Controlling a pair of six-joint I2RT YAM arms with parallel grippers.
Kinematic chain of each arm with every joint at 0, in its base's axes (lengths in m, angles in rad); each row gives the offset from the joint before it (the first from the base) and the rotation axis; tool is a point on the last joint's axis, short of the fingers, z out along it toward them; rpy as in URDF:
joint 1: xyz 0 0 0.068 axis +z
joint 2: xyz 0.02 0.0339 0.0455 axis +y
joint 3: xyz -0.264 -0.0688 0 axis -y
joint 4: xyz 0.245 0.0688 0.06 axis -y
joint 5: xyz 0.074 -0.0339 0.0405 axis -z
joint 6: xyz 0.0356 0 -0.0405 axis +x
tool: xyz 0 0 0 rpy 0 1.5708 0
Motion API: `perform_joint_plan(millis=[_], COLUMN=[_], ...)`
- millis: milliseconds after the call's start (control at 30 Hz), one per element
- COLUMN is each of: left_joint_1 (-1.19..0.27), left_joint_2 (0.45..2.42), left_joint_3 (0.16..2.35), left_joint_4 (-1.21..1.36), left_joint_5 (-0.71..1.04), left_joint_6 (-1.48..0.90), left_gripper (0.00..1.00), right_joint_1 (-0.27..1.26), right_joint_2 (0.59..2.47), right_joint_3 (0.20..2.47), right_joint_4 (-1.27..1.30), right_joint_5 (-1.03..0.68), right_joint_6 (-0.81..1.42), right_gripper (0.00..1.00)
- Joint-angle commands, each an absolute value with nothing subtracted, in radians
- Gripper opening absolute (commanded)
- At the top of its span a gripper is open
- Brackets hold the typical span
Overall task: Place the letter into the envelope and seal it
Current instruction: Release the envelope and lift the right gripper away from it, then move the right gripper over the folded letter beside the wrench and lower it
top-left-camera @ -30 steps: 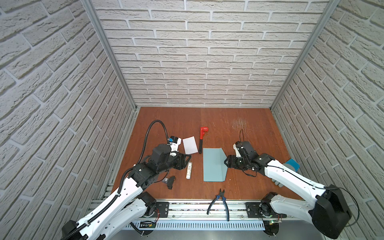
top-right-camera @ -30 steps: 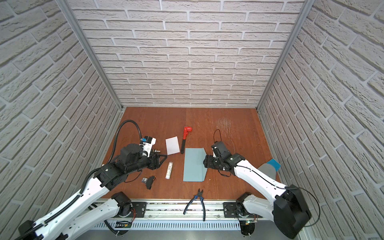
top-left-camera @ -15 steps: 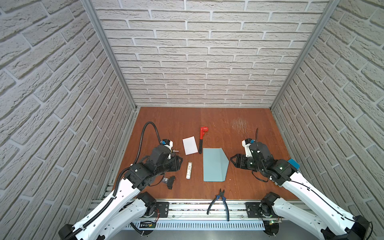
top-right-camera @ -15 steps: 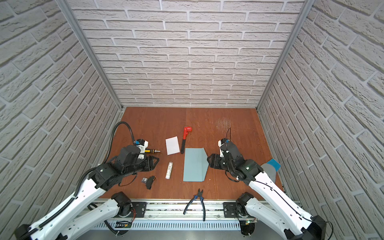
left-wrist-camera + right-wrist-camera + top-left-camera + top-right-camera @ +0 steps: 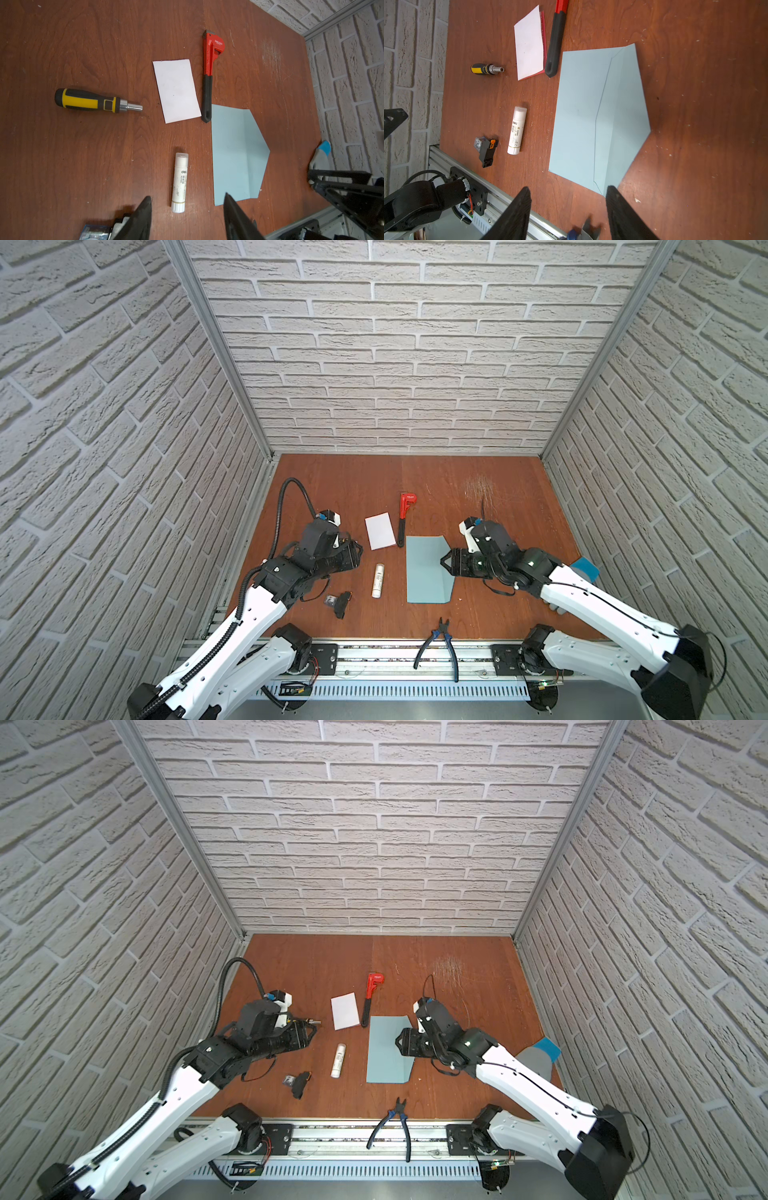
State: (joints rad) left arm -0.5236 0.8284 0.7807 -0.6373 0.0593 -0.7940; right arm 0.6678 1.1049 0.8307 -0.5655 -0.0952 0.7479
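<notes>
In both top views the envelope (image 5: 428,568) lies flat mid-table (image 5: 353,481), flap side at 3 o'clock and unfolded, not sealed. The letter (image 5: 379,531) sits outside it at its 10 o'clock, white face up and apart from it. A red wrench (image 5: 403,518) lies between the two, its handle end just beside the envelope's far corner. A glue stick (image 5: 378,580) is at 9 o'clock of the envelope, pliers (image 5: 440,639) at 6 o'clock, a small black relay (image 5: 338,601) at 8 o'clock and a grey glove (image 5: 582,570) far out at 3 o'clock. The left gripper (image 5: 358,556) hangs at 9 o'clock of the glue stick. The right gripper (image 5: 444,564) is at the envelope's 3 o'clock edge, over the flap, and I cannot tell whether they touch. In the left wrist view the left gripper (image 5: 187,195) has its jaws moderately wide and empty, above the glue stick (image 5: 179,185). The letter (image 5: 176,91) lies between a yellow screwdriver (image 5: 93,101) and the wrench (image 5: 208,72). In the right wrist view the right gripper (image 5: 568,188) also has its jaws wide and holds nothing. One finger (image 5: 623,214) sits near the flap corner of the envelope (image 5: 577,116), and the letter (image 5: 529,45) shows a red edge.
</notes>
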Motion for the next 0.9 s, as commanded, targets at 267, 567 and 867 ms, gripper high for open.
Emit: perform_joint_plan(millis=[267, 567, 867], left_joint_1=[-0.357, -0.288, -0.254], left_joint_2=[0.865, 0.873, 0.912], left_joint_3=[0.704, 0.633, 0.6], left_joint_4=[-0.439, -0.373, -0.277], left_joint_5=[0.301, 0.335, 0.364], left_joint_6=[-0.667, -0.677, -0.715], left_gripper=[0.57, 0.57, 0.58], right_joint_1=[0.712, 0.699, 0.623], right_joint_2=[1.451, 1.74, 2.004], right_joint_3=[1.106, 1.297, 1.481], right_joint_4=[-0.37, -0.29, -0.269], right_joint_5=[-0.123, -0.188, -0.284], right_joint_6=[0.751, 0.729, 0.703], right_gripper=[0.6, 0.6, 0.6])
